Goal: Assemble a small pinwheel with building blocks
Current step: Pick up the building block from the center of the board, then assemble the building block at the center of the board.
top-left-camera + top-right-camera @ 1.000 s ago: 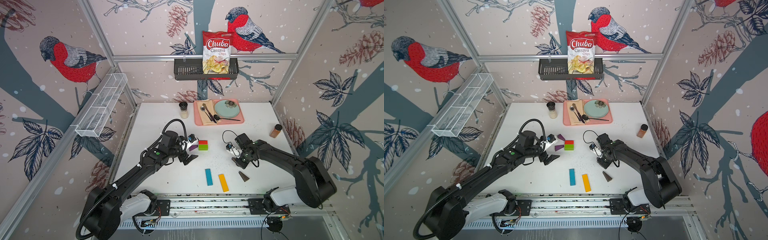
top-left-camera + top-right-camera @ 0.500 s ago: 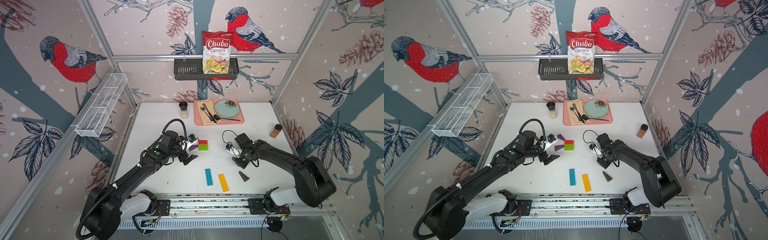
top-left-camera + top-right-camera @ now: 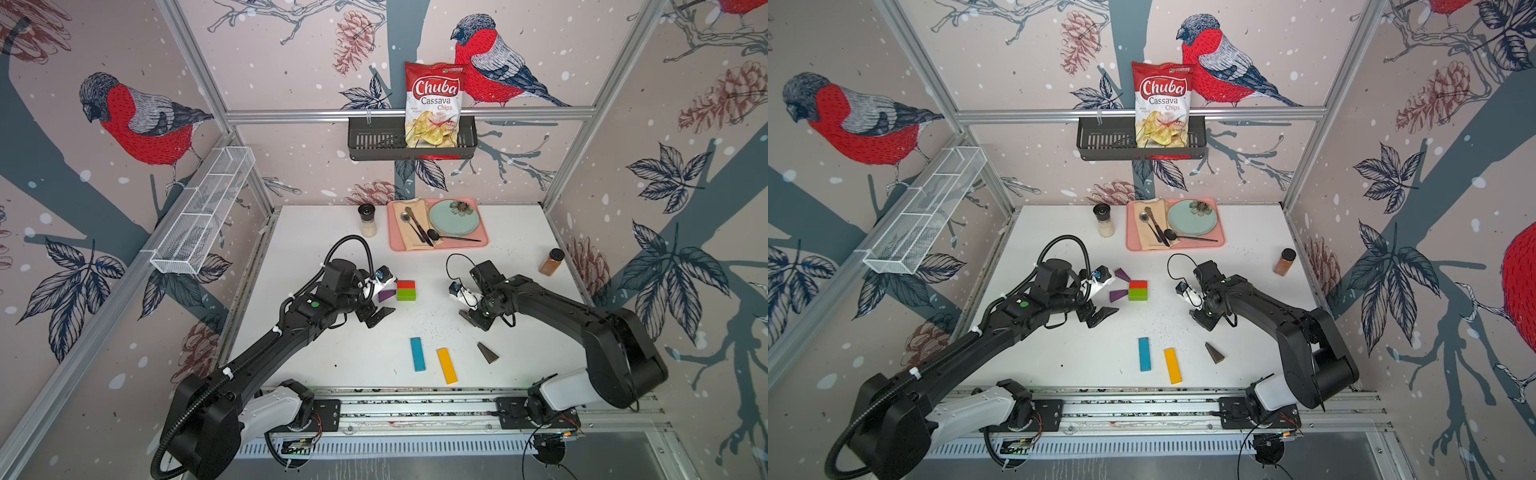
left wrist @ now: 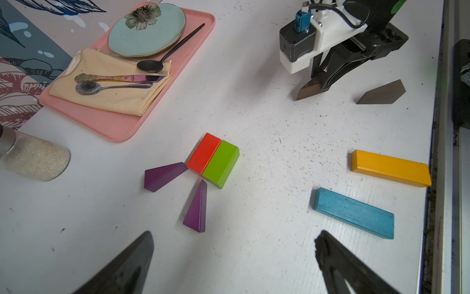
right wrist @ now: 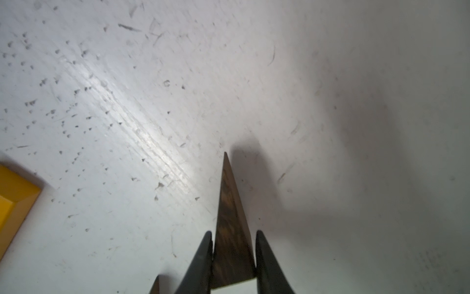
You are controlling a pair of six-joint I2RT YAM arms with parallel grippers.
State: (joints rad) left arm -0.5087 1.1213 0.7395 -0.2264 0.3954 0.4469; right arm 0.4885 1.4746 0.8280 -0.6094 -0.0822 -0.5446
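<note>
White scuffed tabletop (image 3: 332, 232) floored a cell walled in bullfinch-and-pinecone paper. Near its middle lay the half-built pinwheel (image 3: 1138, 289): a short red wooden brick (image 4: 203, 152) and a short green wooden brick (image 4: 220, 164) side by side with long faces touching. One purple triangular wedge (image 4: 162, 175) had its narrow end touching a corner of the red brick. The other purple triangular wedge (image 4: 197, 208) had its tip just beside the green brick. The left gripper (image 4: 234, 233) hovered near these wedges, jaws spread wide and holding nothing. On the far side of the bricks, well apart from them, the right gripper (image 5: 233, 233) was clamped on the thick end of a dark brown grained wedge (image 5: 229, 198). The wedge's tip pointed away from the wrist, low at the table; whether it touched could not be told. A second dark brown wedge (image 3: 487, 353) lay flat nearer the front rail, near a long yellow bar (image 3: 446, 365). A long blue bar (image 3: 417, 354) lay close alongside the yellow one without touching it. A pink tray (image 3: 436, 248) with plate and cutlery sat at the back.
</note>
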